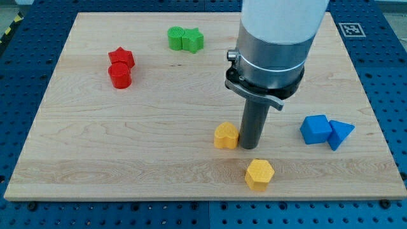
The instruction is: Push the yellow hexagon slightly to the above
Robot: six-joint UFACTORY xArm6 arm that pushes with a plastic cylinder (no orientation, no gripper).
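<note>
The yellow hexagon (259,173) lies near the view's bottom, right of centre, on the wooden board (159,127). A second yellow block (226,135), its shape unclear, lies up and to the left of it. My tip (248,146) rests on the board right beside that second yellow block, at its right side, and just above the hexagon with a small gap. The rod hangs from the large grey and white arm (276,44).
A red star (121,58) and a red cylinder (119,76) sit together at the upper left. Two green blocks (185,39) touch near the top. A blue cube (316,129) and a blue triangle (340,133) touch at the right.
</note>
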